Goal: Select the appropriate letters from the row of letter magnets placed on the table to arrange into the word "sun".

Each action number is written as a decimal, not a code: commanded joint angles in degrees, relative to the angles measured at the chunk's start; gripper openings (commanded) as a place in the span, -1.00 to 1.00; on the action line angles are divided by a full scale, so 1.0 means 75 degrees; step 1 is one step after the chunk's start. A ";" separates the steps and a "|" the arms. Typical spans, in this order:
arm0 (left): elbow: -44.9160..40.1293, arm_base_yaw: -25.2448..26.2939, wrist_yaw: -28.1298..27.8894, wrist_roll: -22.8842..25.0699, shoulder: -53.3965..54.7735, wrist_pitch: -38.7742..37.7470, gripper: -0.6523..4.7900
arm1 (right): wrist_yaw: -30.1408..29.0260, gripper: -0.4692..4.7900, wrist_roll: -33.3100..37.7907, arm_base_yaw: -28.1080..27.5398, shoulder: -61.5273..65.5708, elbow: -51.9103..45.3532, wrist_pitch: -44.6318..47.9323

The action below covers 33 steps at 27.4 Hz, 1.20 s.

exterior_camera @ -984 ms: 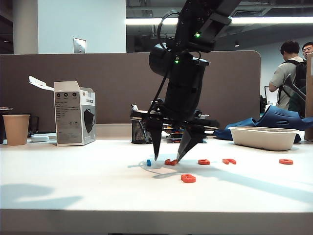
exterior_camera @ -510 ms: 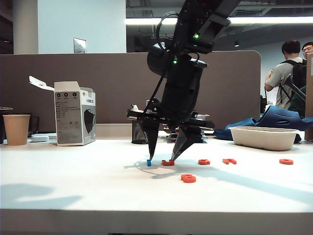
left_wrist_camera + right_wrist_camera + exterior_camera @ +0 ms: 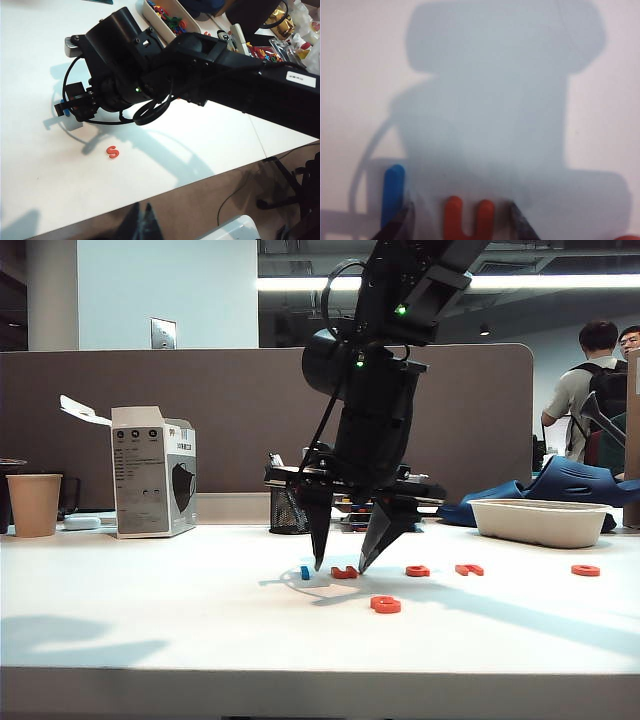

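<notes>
The u letter (image 3: 468,218) is located flat on the table (image 3: 150,620) between the spread fingers of the right gripper (image 3: 341,565), untouched by either. The left gripper's (image 3: 145,225) fingers are shut on nothing. A grey-brown partition (image 3: 200,410) is seen behind.

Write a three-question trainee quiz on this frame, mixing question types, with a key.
1. True or false: the right gripper stands open, fingertips on either side of the u letter.
2. Which colour is the small piece beside that letter: A green, B blue, C yellow?
3. Which letter lies alone on the table, nearer the front edge than the row?

Key: 1 true; 2 B; 3 the s.
</notes>
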 commanded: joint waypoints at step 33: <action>0.0020 -0.0003 -0.0035 0.0035 -0.0015 0.0047 -0.77 | -0.0029 -0.41 0.0003 0.0082 0.0175 -0.0093 -0.0525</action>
